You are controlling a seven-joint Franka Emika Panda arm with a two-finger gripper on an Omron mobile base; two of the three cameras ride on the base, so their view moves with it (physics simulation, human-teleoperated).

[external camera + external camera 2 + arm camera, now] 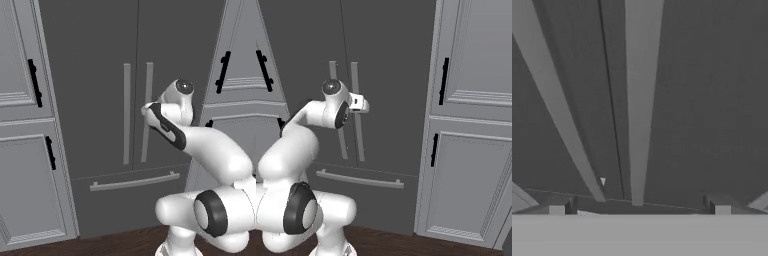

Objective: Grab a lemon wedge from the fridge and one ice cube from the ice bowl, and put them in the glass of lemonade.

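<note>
Two fridge [95, 75] doors shut, open hand [639, 207] facing right handle [641, 100]

— What does the fridge [100, 90] look like?

— Tall, dark grey, two doors meeting at a thin seam down the middle. Both doors are shut.

— And the handles?

— Two long light grey vertical handles [127, 114], one on each side of the seam, close together and upright. In the hand view they run up the frame as pale bars [643, 100] against the dark door faces.

— Anything below the doors?

— A bottom drawer [125, 200], also closed, with a horizontal light grey bar [135, 182] across its top edge.
</note>
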